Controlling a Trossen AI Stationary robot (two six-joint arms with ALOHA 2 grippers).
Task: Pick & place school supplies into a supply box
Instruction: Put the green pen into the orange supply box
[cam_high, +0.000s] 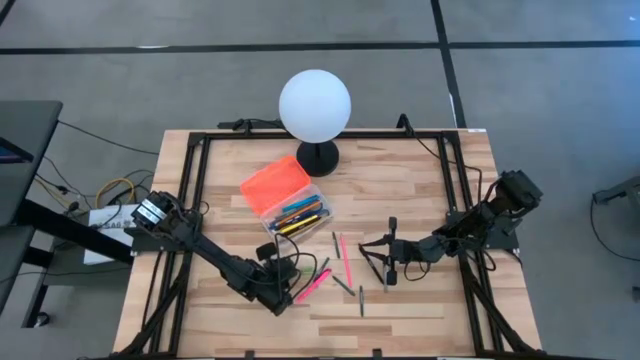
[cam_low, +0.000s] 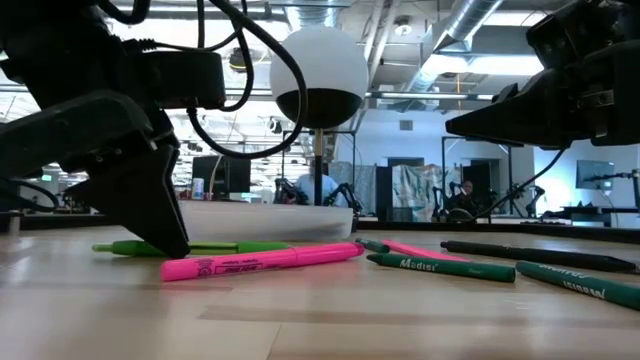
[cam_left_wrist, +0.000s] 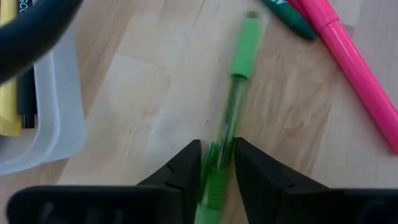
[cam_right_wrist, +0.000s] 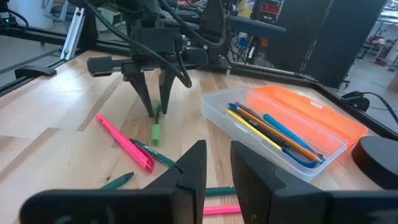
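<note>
Closing the left gripper (cam_left_wrist: 216, 163) on the green pen (cam_left_wrist: 231, 112) beside the box (cam_high: 288, 194); fingers straddle it, clamp unconfirmed. Next: lift, carry into box. Right gripper (cam_high: 385, 262) idles, slightly apart.

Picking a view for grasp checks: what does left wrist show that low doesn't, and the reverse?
Left wrist only: the left gripper fingers stand on either side of the translucent green pen, and a wall of the clear plastic supply box holds a yellow pen.

Low only: the white globe lamp, two dark green markers lying flat, and the right arm hanging above the wooden table.

Both: the green pen, the pink highlighter beside it, and the left gripper down at the table.
</note>
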